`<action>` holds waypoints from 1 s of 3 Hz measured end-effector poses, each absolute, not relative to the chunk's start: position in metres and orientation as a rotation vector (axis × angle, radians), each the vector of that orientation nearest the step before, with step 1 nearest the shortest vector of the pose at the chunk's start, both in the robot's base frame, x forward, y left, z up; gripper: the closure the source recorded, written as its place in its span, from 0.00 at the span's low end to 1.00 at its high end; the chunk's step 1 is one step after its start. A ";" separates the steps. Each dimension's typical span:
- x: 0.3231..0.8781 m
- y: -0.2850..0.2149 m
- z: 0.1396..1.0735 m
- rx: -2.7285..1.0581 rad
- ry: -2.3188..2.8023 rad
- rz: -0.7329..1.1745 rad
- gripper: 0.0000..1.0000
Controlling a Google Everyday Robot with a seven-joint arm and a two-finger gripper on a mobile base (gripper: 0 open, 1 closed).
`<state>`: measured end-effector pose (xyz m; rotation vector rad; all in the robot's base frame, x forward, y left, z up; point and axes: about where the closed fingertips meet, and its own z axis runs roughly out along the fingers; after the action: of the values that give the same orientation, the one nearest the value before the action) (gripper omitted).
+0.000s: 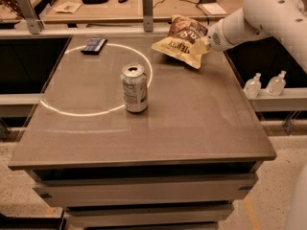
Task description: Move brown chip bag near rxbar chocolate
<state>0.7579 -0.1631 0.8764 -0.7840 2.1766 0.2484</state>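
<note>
The brown chip bag (pixel 180 42), dark brown on top and yellow below, rests tilted on the far right part of the table (pixel 192 123). My gripper (pixel 206 41) comes in from the right on the white arm and is still closing on the bag's right end. The rxbar chocolate (pixel 93 45), a small flat dark bar, lies at the far left of the table on the edge of the white circle. The bag is well to the right of the bar.
A silver-green drink can (pixel 134 87) stands upright near the table's middle, on the circle's right side. Two small clear bottles (pixel 264 84) stand on a ledge to the right of the table. A cluttered workbench (pixel 120 6) and a metal post (pixel 147 4) stand behind.
</note>
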 end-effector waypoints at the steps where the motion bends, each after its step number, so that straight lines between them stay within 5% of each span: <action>1: 0.753 -0.160 0.890 -0.783 2.142 0.258 0.88; 2: 0.747 -0.153 0.910 -0.793 2.089 0.269 1.00; 3: 0.744 -0.142 0.930 -0.806 2.036 0.285 1.00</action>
<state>0.7442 -0.1419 0.9305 -0.8062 2.0361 0.2855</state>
